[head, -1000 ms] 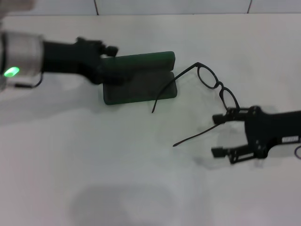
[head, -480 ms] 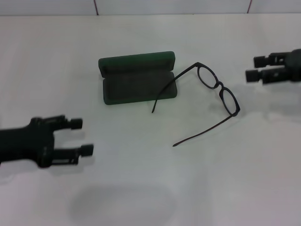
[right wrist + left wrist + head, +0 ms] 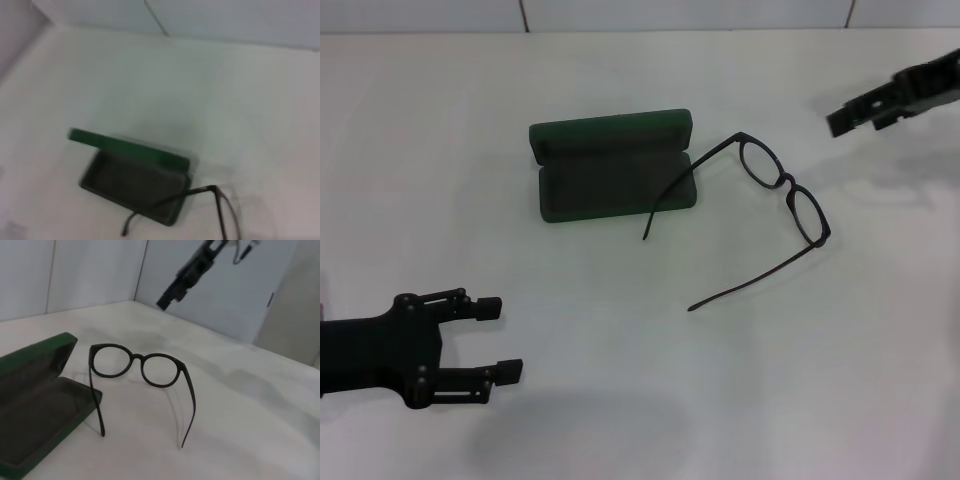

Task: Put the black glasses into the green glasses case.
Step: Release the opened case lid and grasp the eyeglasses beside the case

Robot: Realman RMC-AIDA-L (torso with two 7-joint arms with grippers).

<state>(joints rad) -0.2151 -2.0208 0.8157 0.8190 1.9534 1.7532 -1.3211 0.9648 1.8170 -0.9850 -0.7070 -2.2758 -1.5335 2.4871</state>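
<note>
The green glasses case lies open at the table's middle, lid raised at the back, dark lining showing and nothing inside. The black glasses lie unfolded just right of it, one temple arm slanting across the case's right front corner, the other stretched toward the front. My left gripper hovers open and holds nothing at the near left, well away from both. My right gripper is raised at the far right, beyond the glasses. The left wrist view shows the glasses, the case and the right gripper. The right wrist view shows the case and part of the glasses.
The white table carries nothing else. A pale wall runs along its far edge.
The left arm has swung from over the case down to the near left. The right gripper has gone from beside the glasses' front temple up to the far right. Glasses and case have not moved.
</note>
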